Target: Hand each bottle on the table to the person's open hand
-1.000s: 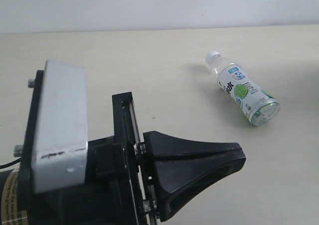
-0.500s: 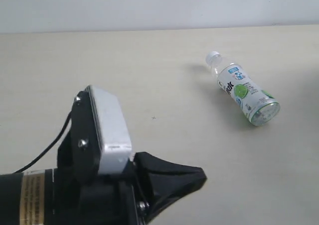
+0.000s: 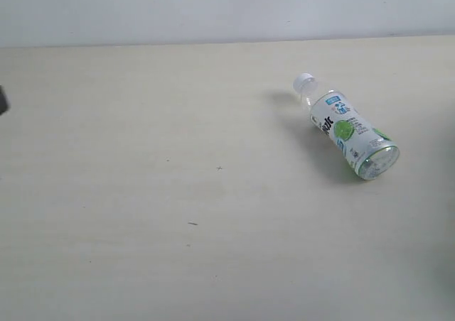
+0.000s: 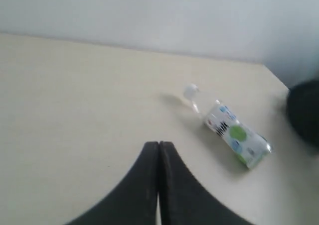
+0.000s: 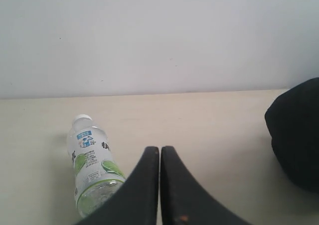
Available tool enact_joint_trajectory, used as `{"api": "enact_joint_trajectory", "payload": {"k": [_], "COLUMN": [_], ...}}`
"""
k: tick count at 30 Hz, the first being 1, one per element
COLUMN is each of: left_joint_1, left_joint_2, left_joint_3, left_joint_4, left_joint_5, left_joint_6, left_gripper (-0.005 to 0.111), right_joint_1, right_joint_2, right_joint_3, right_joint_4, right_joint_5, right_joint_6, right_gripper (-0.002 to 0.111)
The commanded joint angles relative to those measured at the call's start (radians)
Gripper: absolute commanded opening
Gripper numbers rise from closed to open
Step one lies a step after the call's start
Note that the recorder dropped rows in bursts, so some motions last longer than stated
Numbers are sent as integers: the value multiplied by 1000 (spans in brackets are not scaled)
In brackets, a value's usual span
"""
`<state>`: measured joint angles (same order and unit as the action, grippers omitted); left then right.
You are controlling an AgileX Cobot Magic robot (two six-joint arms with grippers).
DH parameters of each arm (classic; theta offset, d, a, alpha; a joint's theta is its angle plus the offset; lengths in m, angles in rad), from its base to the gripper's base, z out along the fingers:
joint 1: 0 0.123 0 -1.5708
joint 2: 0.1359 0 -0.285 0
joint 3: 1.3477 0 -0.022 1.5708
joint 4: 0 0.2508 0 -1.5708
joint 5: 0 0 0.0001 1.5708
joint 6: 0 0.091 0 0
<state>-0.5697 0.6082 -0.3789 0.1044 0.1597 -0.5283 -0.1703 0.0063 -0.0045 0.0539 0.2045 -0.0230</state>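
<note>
Far to the left of the bottle, a dark sliver [image 3: 2, 99] cuts into the edge of the exterior view; what it is cannot be told. From there the table [image 3: 142, 193] runs pale and wood-grained across to the bottle [image 3: 346, 131], the one bottle in sight. It lies on its side on the table. Its white cap points toward the pale wall [image 3: 213, 8] and its clear base toward the camera. Its white-and-blue label with a green fruit faces up.

The left gripper [image 4: 158, 144] has its two black fingers pressed flat together, pinching nothing. It hangs over the table, well apart from the bottle [image 4: 229, 134]. The right gripper [image 5: 160, 149] is likewise pressed together and empty, near the base end of the bottle [image 5: 92, 168]. On the side of this gripper away from the bottle sits a black rounded shape [image 5: 295, 133], too cropped to identify.
</note>
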Motion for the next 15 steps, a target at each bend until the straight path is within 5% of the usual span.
{"api": "enact_joint_trajectory", "payload": {"k": [1, 8, 15], "left_joint_1": [156, 294, 303], "left_joint_2": [-245, -608, -600], "left_joint_3": [140, 347, 379], "left_joint_4": [-11, -3, -3], "left_joint_5": [38, 38, 109], "left_joint_6": [-34, -30, -30], "left_gripper": [0, 0, 0], "right_joint_1": [-5, -5, -5], "right_joint_2": [-6, -6, -6], "right_joint_3": [4, 4, 4], "right_joint_4": [-4, -4, -4], "right_joint_5": [-4, -4, -4], "right_joint_6": [0, 0, 0], "right_gripper": [1, 1, 1]}}
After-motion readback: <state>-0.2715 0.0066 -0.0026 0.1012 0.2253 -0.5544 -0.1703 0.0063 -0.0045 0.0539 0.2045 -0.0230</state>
